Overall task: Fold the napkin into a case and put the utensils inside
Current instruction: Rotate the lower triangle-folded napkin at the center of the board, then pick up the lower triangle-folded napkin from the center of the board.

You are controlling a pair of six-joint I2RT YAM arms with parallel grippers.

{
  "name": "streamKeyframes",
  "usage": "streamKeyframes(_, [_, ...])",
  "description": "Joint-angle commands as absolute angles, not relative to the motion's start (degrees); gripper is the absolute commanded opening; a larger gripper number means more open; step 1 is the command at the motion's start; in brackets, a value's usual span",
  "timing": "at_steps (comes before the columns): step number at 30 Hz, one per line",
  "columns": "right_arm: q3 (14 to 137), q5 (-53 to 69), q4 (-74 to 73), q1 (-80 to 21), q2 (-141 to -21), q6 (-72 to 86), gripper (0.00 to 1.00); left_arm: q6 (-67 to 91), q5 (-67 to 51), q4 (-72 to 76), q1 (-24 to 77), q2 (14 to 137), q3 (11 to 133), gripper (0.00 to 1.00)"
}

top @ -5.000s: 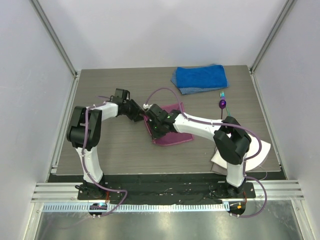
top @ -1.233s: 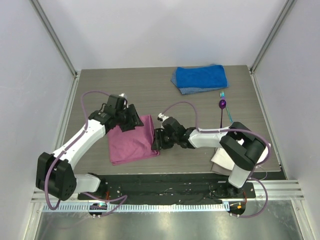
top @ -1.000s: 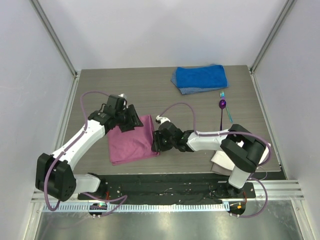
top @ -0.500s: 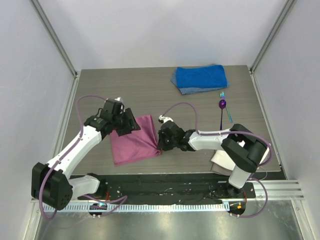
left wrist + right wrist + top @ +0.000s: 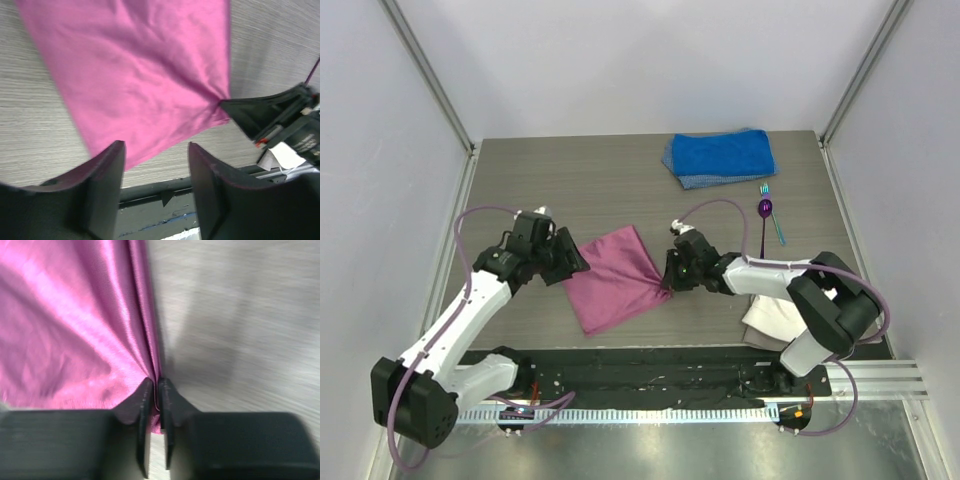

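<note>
Right wrist | napkin (image 5: 75,315) corner is clamped by closed right gripper (image 5: 156,386); left gripper (image 5: 155,148) is spread wide, nothing gripped, beside napkin

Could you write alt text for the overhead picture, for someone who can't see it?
The right gripper pinches one corner of a magenta napkin lying on a grey table; the left gripper stands open beside its opposite edge.

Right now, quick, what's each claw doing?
Left gripper: open, gripping nothing.
Right gripper: closed, pinching a corner of the napkin.
</note>
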State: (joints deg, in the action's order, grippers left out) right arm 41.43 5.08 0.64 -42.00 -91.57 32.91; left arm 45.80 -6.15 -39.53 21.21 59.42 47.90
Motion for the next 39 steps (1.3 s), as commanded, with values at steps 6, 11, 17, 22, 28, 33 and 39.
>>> streamKeyframes(6, [48.85,-15.18,-19.32,-38.14,-90.35,24.97,0.48,45.52,-12.74,-29.63,17.93,67.75,47.55,0.45])
streamKeyframes(11, [56.42,-15.48,-26.01,-39.37,-89.04,21.89,0.54,44.92,-13.53,-25.23,15.13,74.43,48.16,0.38])
streamKeyframes(17, [53.63,-8.35,-24.44,-39.73,-84.12,22.32,0.48,44.03,-15.21,-22.41,10.90,78.92,47.72,0.29])
streamKeyframes(22, [51.16,-2.38,-19.87,-39.55,-84.98,22.67,0.19,43.33,-14.16,-21.97,10.63,81.47,47.20,0.27])
streamKeyframes(28, [48.52,-2.55,-16.53,-38.06,-87.45,23.20,0.13,41.76,-11.96,-22.84,10.02,84.72,47.02,0.26])
streamKeyframes(33, [48.07,-6.41,-16.70,-35.07,-90.87,22.94,0.11,40.69,-7.22,-25.75,8.09,86.74,47.29,0.26])
streamKeyframes(39, [51.41,-10.72,-19.51,-34.45,-94.83,21.19,0.09,40.87,-6.95,-24.70,7.56,87.54,45.97,0.25])
